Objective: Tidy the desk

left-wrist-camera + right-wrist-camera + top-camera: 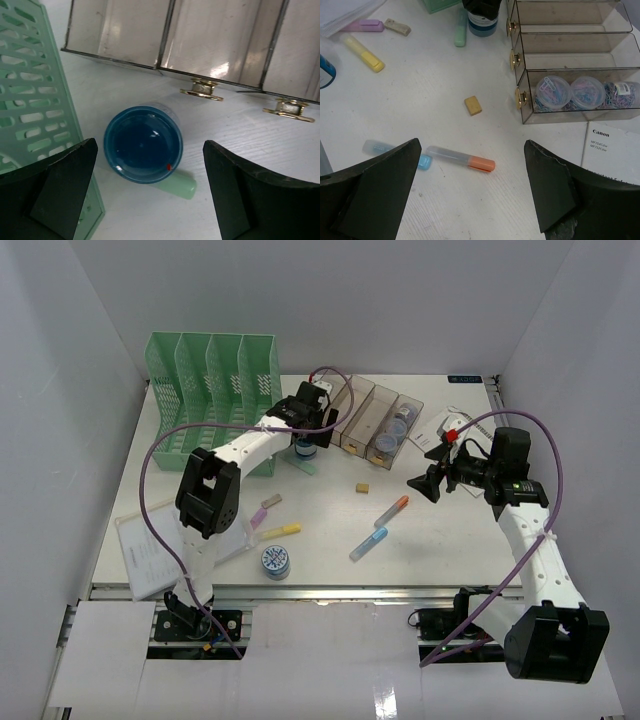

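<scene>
The desk (450, 540) is a white tabletop strewn with stationery. My left gripper (306, 434) hangs open over a small blue-lidded jar (143, 144) that stands upright between the green file rack (30, 100) and the clear drawer tray (200, 40). The jar is free of both fingers, and a green marker (177, 184) lies against it. My right gripper (425, 483) is open and holds nothing above the desk. Below it lie an orange-capped marker (461, 158), a blue-capped marker (395, 152) and a tan eraser (473, 105).
A yellow highlighter (280, 531), a purple one (268, 508) and a round blue-lidded tub (276, 561) lie front left, beside a paper sheet (150, 545). One tray compartment holds tubs of paper clips (547, 92). A Canon manual (612, 145) lies right of the tray.
</scene>
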Action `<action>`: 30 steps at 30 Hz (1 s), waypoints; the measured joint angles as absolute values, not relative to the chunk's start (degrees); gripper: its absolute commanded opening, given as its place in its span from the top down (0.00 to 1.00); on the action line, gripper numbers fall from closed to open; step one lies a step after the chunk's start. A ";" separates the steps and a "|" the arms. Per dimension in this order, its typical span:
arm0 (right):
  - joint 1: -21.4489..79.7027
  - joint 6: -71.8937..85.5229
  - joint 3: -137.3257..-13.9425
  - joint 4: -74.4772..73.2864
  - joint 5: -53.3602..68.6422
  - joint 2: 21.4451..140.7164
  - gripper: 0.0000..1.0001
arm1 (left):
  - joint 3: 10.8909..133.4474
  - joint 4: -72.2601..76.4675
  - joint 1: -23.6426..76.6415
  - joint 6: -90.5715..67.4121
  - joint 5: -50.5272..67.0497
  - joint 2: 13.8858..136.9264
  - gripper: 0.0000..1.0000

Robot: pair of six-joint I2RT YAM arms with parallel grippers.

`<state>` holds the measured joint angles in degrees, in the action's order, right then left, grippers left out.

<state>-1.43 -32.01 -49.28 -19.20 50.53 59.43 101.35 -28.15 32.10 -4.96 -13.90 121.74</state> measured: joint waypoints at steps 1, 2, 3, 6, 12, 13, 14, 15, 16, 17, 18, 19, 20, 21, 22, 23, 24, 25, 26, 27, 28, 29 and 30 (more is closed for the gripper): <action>-1.43 -32.01 -49.28 -19.21 50.52 59.60 0.10 | 101.46 -28.32 31.78 -4.64 -14.11 121.79 0.02; -1.43 -32.02 -49.28 -19.22 50.52 59.76 0.10 | 101.62 -28.44 31.51 -4.38 -14.25 121.82 0.02; -1.43 -32.03 -49.28 -19.22 50.52 59.89 0.10 | 101.80 -28.49 31.26 -4.17 -14.34 121.85 0.02; -1.43 -32.09 -49.28 -19.22 50.50 60.21 0.10 | 102.06 -28.37 30.56 -3.69 -14.32 122.03 0.04; -1.43 -32.14 -49.28 -19.22 50.43 61.06 0.10 | 102.04 -28.36 29.87 -3.62 -12.73 122.93 0.10; -1.43 -32.14 -49.28 -19.22 50.34 61.17 0.10 | 102.06 -28.32 29.84 -3.66 -12.36 123.17 0.11; -1.43 -32.14 -49.28 -19.24 50.28 61.30 0.10 | 102.05 -28.34 29.83 -3.69 -11.95 123.40 0.12; -1.43 -32.14 -49.28 -19.25 50.20 61.39 0.10 | 102.04 -28.41 29.82 -3.72 -11.56 123.62 0.13; -1.43 -32.14 -49.28 -19.25 50.13 61.45 0.10 | 102.04 -28.51 29.82 -3.77 -11.20 123.84 0.14; -1.43 -32.14 -49.28 -19.25 50.07 61.52 0.10 | 102.04 -28.51 29.82 -3.85 -10.87 124.03 0.15; -1.44 -32.15 -49.28 -19.24 50.01 61.60 0.10 | 102.03 -28.51 29.82 -3.93 -10.56 124.20 0.16; -1.45 -32.16 -49.28 -19.23 49.95 61.67 0.10 | 101.99 -28.53 29.82 -3.95 -10.33 124.32 0.17; -1.46 -32.16 -49.28 -19.24 49.89 61.71 0.10 | 101.92 -28.55 29.82 -3.93 -10.19 124.36 0.20; -1.47 -32.14 -49.28 -19.23 49.84 61.76 0.10 | 101.85 -28.54 29.82 -3.94 -10.08 124.37 0.22; -1.48 -32.15 -49.28 -19.22 49.81 61.80 0.10 | 101.80 -28.51 29.82 -4.00 -10.04 124.38 0.24; -1.50 -32.16 -49.28 -19.22 49.80 61.84 0.10 | 101.78 -28.47 29.82 -4.09 -10.02 124.38 0.26; -1.52 -32.16 -49.28 -19.22 49.80 61.88 0.10 | 101.72 -28.43 29.82 -4.27 -9.97 124.38 0.31; -1.53 -32.16 -49.28 -19.22 49.80 61.90 0.10 | 101.71 -28.42 29.82 -4.38 -9.95 124.38 0.37; -1.53 -32.16 -49.28 -19.22 49.80 61.92 0.10 | 101.71 -28.41 29.81 -4.47 -9.94 124.38 0.43; -1.55 -32.16 -49.28 -19.22 49.80 61.93 0.10 | 101.71 -28.40 29.80 -4.55 -9.93 124.38 0.47; -1.59 -32.16 -49.28 -19.22 49.79 61.93 0.10 | 101.70 -28.37 29.80 -4.61 -9.92 124.38 0.52; -1.63 -32.16 -49.28 -19.22 49.79 61.93 0.10 | 101.69 -28.35 29.80 -4.71 -9.88 124.37 0.57; -1.69 -32.16 -49.28 -19.23 49.80 61.93 0.10 | 101.69 -28.34 29.80 -4.82 -9.80 124.35 0.65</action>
